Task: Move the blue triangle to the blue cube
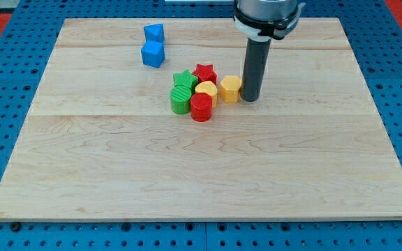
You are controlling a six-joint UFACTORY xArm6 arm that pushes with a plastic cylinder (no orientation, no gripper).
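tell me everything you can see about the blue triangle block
The blue triangle is a small, solid, plain blue block with a wedge-like top face, looking like matte plastic or painted wood. It lies flat near the wooden board's top-left area, directly above the blue cube in the view, and appears to touch it or nearly so. Nothing else is near it. My tip is far off towards the view's right, beside the yellow block.

Bright, even overhead light fills the scene; the pale wooden table (201,167) shows no glare, shadows under the blocks are short and soft, focus is sharp throughout.
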